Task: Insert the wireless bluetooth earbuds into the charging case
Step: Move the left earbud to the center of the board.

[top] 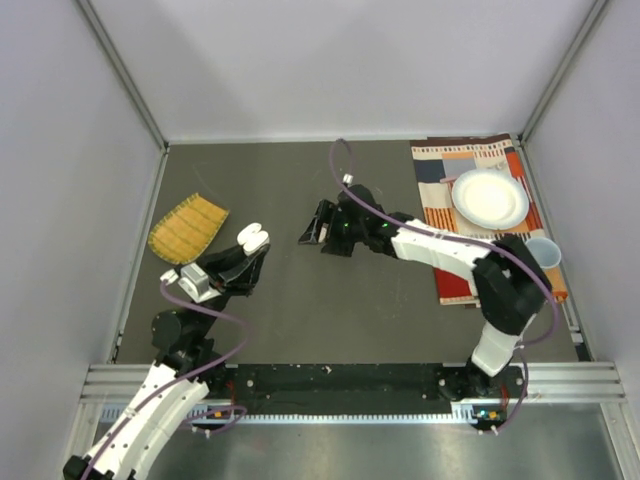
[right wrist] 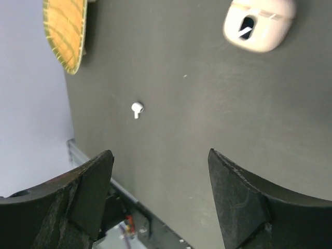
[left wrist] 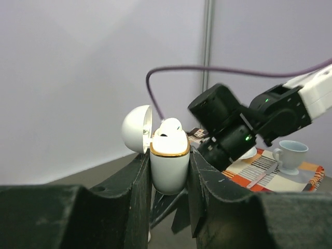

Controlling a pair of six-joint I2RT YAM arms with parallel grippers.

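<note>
My left gripper (top: 250, 250) is shut on the white, gold-rimmed charging case (top: 252, 237) and holds it upright above the table. In the left wrist view the case (left wrist: 169, 168) sits between the two black fingers (left wrist: 205, 181), with its lid (left wrist: 137, 128) swung open to the left. One white earbud (left wrist: 170, 127) sits in its top. My right gripper (top: 312, 224) hovers just right of the case, open and empty. In the right wrist view the right gripper (right wrist: 160, 153) is above bare table. Another white earbud (right wrist: 137, 109) lies ahead of it. The blurred case (right wrist: 259, 23) shows one dark socket.
A woven straw mat (top: 188, 228) lies by the left wall. At the back right is a striped placemat (top: 440, 190) with a white plate (top: 489, 198), and a cup (top: 541, 252) stands at its near corner. Walls enclose the table on three sides.
</note>
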